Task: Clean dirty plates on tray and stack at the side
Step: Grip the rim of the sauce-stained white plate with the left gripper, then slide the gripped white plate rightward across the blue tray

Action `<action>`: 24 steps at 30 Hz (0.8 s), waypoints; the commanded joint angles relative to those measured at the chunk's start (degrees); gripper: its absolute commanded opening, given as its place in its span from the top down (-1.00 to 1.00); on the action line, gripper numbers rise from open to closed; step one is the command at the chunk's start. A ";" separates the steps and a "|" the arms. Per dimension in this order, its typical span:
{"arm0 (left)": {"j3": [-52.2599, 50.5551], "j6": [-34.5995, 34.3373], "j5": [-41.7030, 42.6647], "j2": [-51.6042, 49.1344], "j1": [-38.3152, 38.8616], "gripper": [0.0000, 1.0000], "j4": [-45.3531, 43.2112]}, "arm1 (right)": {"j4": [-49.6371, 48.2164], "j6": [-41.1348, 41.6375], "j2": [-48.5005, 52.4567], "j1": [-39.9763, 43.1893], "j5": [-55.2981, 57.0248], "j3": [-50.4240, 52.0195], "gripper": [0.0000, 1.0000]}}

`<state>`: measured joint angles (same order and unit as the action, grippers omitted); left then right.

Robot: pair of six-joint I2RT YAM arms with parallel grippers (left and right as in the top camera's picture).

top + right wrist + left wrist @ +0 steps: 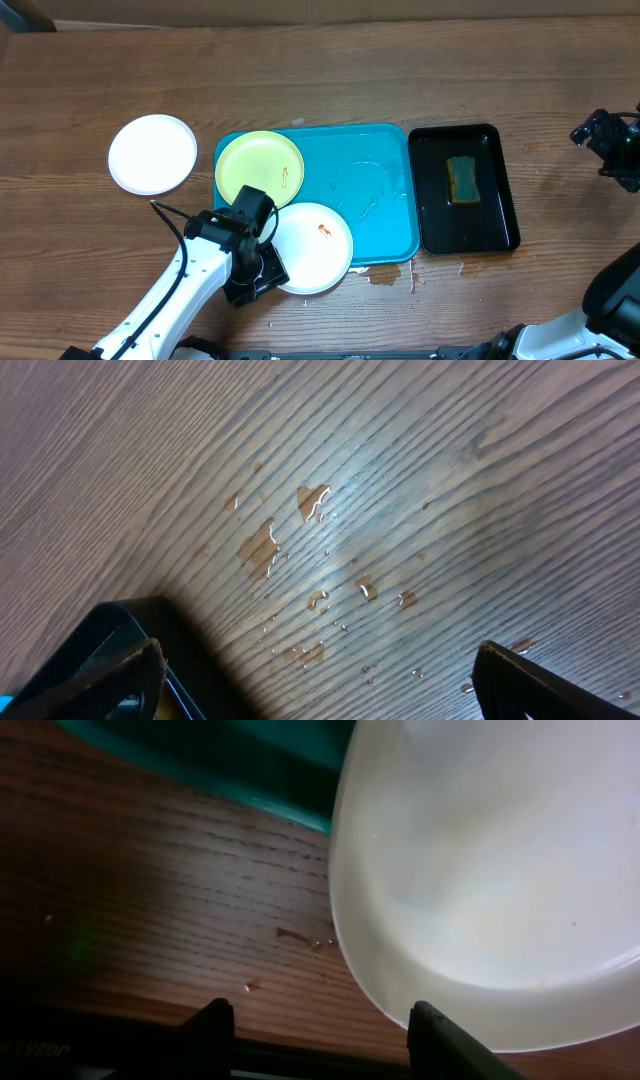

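A white plate (pixel 318 250) with an orange smear lies over the front edge of the turquoise tray (pixel 385 215), partly overhanging the table. A yellow-green plate (pixel 260 168) with a small smear lies at the tray's back left. Another white plate (pixel 152 153) sits on the table left of the tray. My left gripper (pixel 256 280) is at the smeared plate's front-left rim. In the left wrist view this gripper (pixel 320 1010) is open with only wood between its fingers, and the plate (pixel 480 870) lies just beyond the right finger. My right gripper (pixel 605 135) hovers open at the far right.
A narrow black tray (pixel 500 215) holding a sponge (pixel 463 178) stands right of the turquoise tray. Water drops (pixel 385 275) lie on the table by the tray's front edge. The right wrist view shows wet wood (pixel 320 540) and a black tray corner (pixel 95 650).
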<state>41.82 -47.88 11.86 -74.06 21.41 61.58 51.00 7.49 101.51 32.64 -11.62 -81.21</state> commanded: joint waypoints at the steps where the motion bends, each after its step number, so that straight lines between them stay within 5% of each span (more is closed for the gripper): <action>1: -0.44 -0.57 -2.60 -0.20 0.39 -0.06 -2.14 | -0.31 0.22 -0.44 0.15 0.04 -0.55 -1.00; 10: -2.67 -0.57 0.46 -0.20 0.48 -0.04 -10.69 | -0.31 0.22 -0.44 0.15 0.04 -0.55 -1.00; 15: -2.67 1.70 -0.07 -0.20 0.48 -0.25 -8.90 | -0.28 0.22 -0.44 0.15 0.04 -0.55 -1.00; 24: -2.69 2.03 -0.22 -0.20 0.48 -0.17 -13.88 | -0.31 0.22 -0.44 0.15 0.04 -0.55 -1.00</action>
<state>39.66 -47.33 11.73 -74.06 21.41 49.47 51.00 7.49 101.51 32.64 -11.62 -81.21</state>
